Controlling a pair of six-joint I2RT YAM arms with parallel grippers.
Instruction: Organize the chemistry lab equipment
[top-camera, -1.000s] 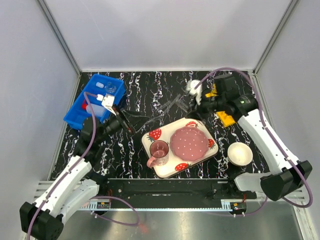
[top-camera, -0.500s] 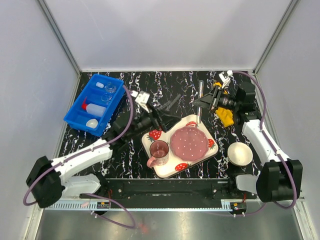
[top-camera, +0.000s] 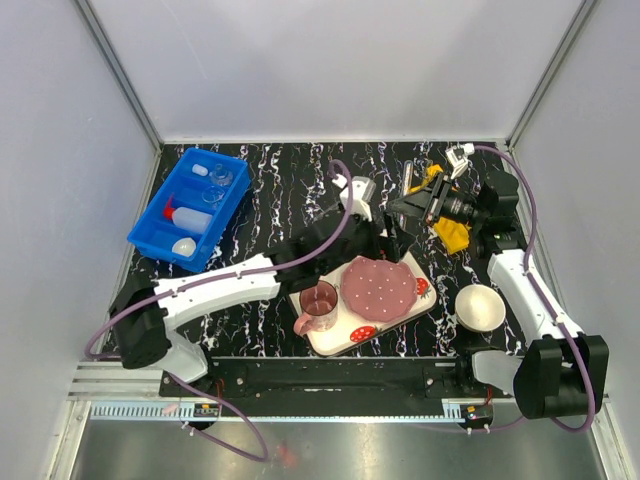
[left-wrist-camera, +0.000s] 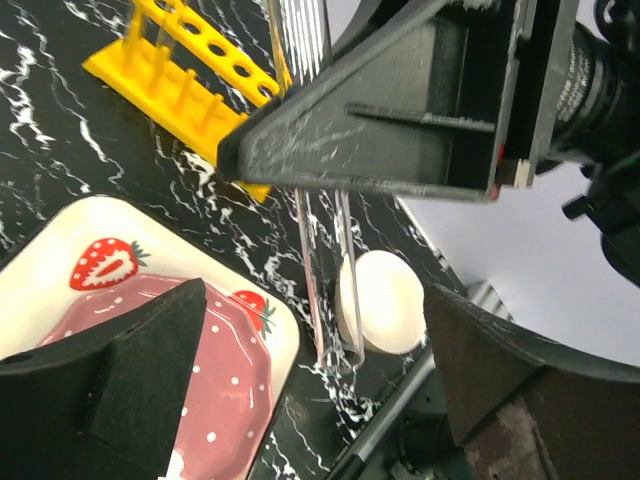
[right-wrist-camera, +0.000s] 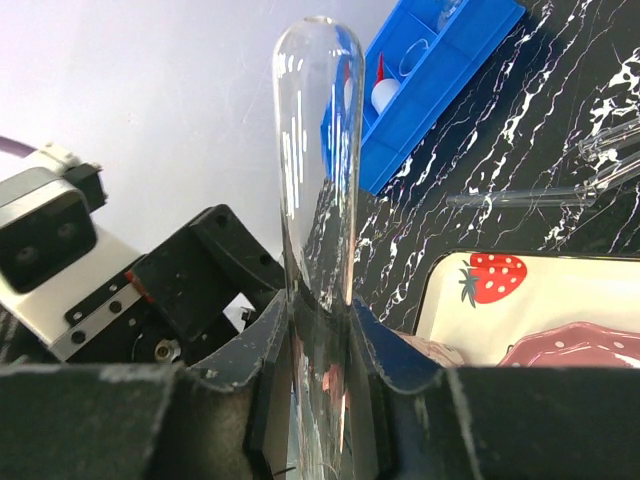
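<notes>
Top external: we see the tray (top-camera: 335, 340), with its plate (top-camera: 378, 287) and cup (top-camera: 318, 300), mid-table. Well off the tray's far left corner sits the bin (top-camera: 150, 232). It holds the bottle (top-camera: 192, 218), the dome (top-camera: 184, 245) and the beaker (top-camera: 221, 178). The rack (top-camera: 452, 236) lies just past the tray's far right corner, partly under the right arm. The bowl (top-camera: 480, 307) sits just right of the tray. Both grippers meet over the tray's far edge. The left gripper (top-camera: 385, 240) reaches in from the left and the right gripper (top-camera: 405, 208) faces it. From up here we cannot make out what the right one holds.

Left wrist: our left fingers (left-wrist-camera: 120, 370) stand spread wide, released and grasping nothing. Close in front, above the tray's right edge, the right gripper is clamped on the tube (left-wrist-camera: 318, 270). The tube points down between our fingers and, as far as we can tell, touches neither. The rack stands beyond the tray, and the bowl shows behind the tube, right of the tray.

Right wrist: the right fingers (right-wrist-camera: 268, 375) are clenched on the tube, its rounded end uppermost. Loose tubes (right-wrist-camera: 530, 196) lie on the table just beyond the tray's corner. The bin sits farther beyond them, with the red spout and the dome showing.
</notes>
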